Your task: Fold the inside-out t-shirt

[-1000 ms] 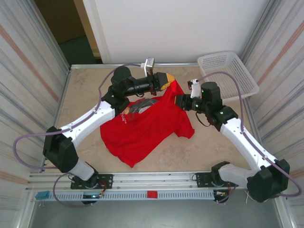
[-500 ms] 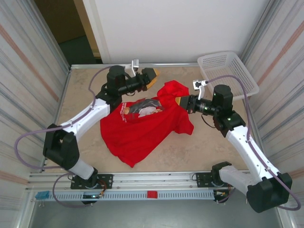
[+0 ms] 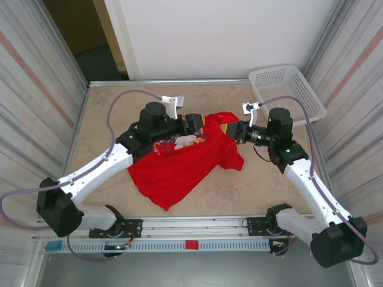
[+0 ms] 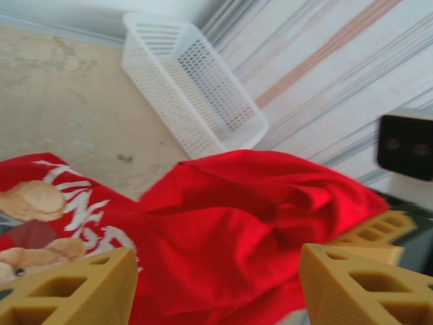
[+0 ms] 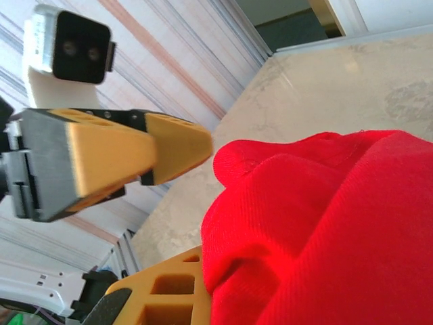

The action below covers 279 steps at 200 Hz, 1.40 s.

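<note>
Right gripper (image 3: 230, 129) clamps t-shirt (image 3: 179, 167); beige table (image 3: 102, 119), striped walls (image 3: 36, 78).

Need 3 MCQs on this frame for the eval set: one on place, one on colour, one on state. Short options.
1. Where does the white basket stand?
A. At the far right corner of the table
B. At the near left corner
C. On top of the shirt

2. What is the main colour of the t-shirt?
A. Blue
B. Red
C. Green

3. How is the right gripper?
A. Open, over the basket
B. Open, lying flat on bare tabletop
C. Shut on the t-shirt

Answers:
1 A: the top view shows the basket at the far right corner, apart from the cloth.
2 B: the cloth is bright red in all three views.
3 C: the right wrist view shows red cloth bunched against its finger, and the top view shows the shirt's edge pinched at its tip.
</note>
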Each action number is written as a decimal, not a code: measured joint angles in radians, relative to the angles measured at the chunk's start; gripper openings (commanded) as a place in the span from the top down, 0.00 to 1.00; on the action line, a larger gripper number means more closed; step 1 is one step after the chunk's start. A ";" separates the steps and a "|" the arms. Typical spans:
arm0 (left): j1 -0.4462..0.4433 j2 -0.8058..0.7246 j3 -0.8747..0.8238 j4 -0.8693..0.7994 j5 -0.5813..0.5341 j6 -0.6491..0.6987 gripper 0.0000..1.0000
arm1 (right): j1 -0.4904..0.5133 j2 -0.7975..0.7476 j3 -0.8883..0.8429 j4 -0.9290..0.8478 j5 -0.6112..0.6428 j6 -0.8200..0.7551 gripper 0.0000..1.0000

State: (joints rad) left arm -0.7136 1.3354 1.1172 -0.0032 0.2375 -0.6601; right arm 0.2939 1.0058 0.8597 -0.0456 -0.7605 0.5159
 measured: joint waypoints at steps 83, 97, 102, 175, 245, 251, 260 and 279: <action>0.008 0.147 0.104 -0.071 -0.022 0.106 0.41 | 0.000 0.000 -0.007 0.002 0.000 0.001 1.00; 0.007 0.159 0.111 -0.064 -0.018 0.107 0.43 | 0.000 0.000 -0.007 0.002 0.000 0.001 1.00; 0.007 0.163 0.111 -0.063 -0.016 0.108 0.43 | 0.000 0.000 -0.007 0.002 0.000 0.001 1.00; 0.007 0.211 0.123 -0.037 0.009 0.101 1.00 | 0.000 -0.005 -0.014 0.001 0.001 0.004 1.00; 0.016 0.156 0.154 -0.026 0.010 0.111 1.00 | -0.008 0.007 -0.102 0.016 0.035 0.005 0.81; 0.019 0.143 0.154 -0.022 0.013 0.111 1.00 | -0.011 0.016 -0.111 0.017 0.042 0.005 0.62; 0.024 0.121 0.154 -0.014 0.016 0.111 1.00 | -0.016 0.023 -0.126 0.015 0.056 0.007 0.44; 0.031 0.072 0.154 0.000 0.023 0.111 1.00 | -0.034 0.024 -0.141 -0.006 0.091 0.008 0.35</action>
State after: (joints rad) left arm -0.6823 1.4078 1.2716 -0.0029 0.2607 -0.5495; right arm 0.2600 1.0294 0.7185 -0.0521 -0.6693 0.5236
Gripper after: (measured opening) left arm 0.047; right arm 0.596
